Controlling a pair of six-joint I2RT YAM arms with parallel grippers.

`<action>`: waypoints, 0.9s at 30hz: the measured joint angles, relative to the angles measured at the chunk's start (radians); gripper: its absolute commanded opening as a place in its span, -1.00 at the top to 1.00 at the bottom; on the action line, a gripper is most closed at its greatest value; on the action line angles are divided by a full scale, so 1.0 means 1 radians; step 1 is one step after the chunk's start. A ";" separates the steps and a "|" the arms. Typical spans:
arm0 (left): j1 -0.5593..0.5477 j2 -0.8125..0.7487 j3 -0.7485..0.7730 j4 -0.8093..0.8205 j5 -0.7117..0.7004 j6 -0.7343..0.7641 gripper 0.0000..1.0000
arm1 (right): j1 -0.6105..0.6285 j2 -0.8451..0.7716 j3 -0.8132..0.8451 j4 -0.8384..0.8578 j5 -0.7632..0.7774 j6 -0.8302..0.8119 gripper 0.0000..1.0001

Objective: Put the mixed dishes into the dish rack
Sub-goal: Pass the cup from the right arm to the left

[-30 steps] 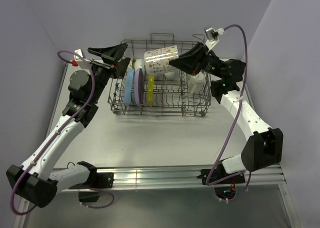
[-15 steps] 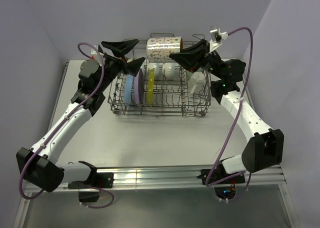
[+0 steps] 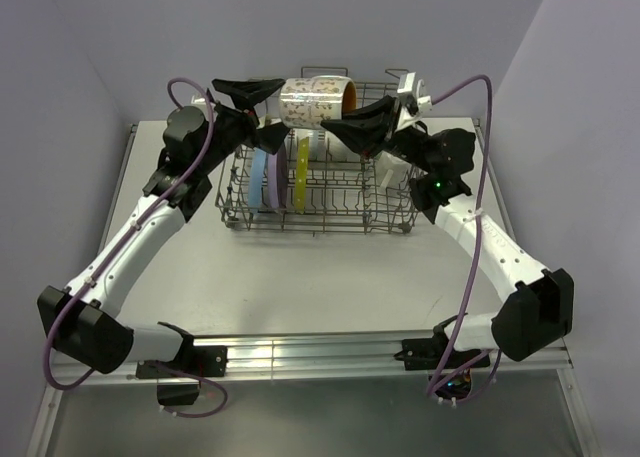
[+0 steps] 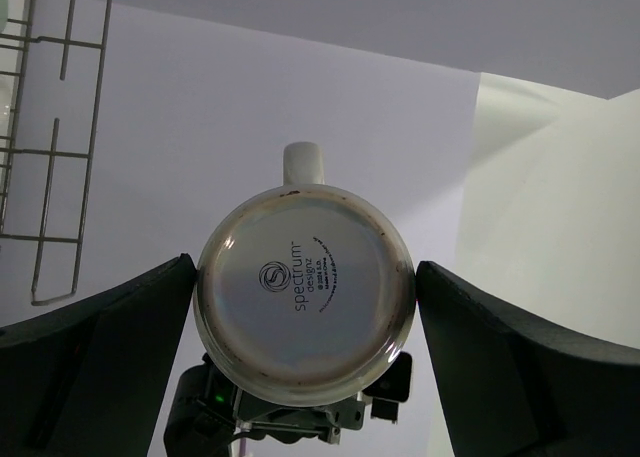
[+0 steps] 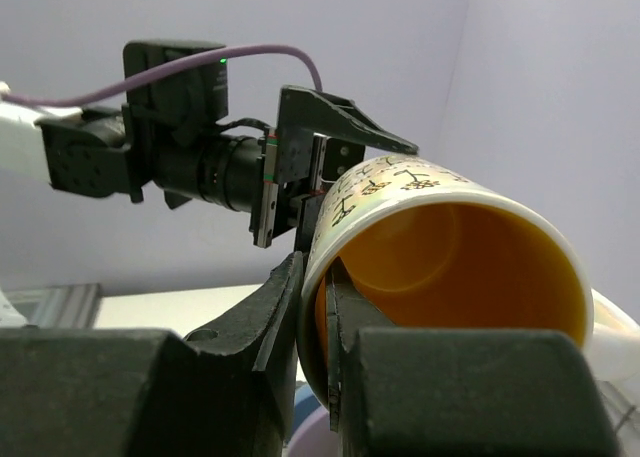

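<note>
**Cup held sideways over the rack, maker's stamp facing the left wrist camera**

The orange-inside cup [image 3: 315, 102] lies on its side in the air above the far part of the dish rack [image 3: 300, 223], touching no wire. Its outside is pale with a small floral print, and its mouth faces the right arm. The right gripper [image 5: 316, 312] is nipped tight on the rim, one finger inside the orange wall and one outside. On the round base [image 4: 305, 295] a swirl logo sits above the words "spectrum designz"; the finer lines beside it are too small to read. The white handle [image 4: 303, 163] points up in that view. The left gripper [image 3: 264, 111] stands wide apart, a finger at each side of the base; I cannot tell whether they touch it. Below, a blue plate [image 3: 259, 178], a lavender plate [image 3: 276, 173] and a yellow-green plate [image 3: 301, 173] stand on edge between the tines.
</note>
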 measured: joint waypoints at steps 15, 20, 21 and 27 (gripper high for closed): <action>0.007 0.039 0.021 -0.026 -0.004 0.000 -0.98 | 0.065 -0.009 -0.019 -0.092 0.089 -0.201 1.00; 0.007 0.064 0.045 -0.029 -0.007 0.000 -0.99 | 0.084 -0.009 -0.019 -0.109 0.133 -0.249 1.00; 0.007 0.066 0.048 -0.032 -0.010 0.000 -0.99 | 0.087 -0.009 -0.019 -0.114 0.144 -0.257 1.00; 0.006 0.078 0.056 -0.037 -0.017 -0.005 -0.98 | 0.098 -0.009 -0.019 -0.129 0.175 -0.278 1.00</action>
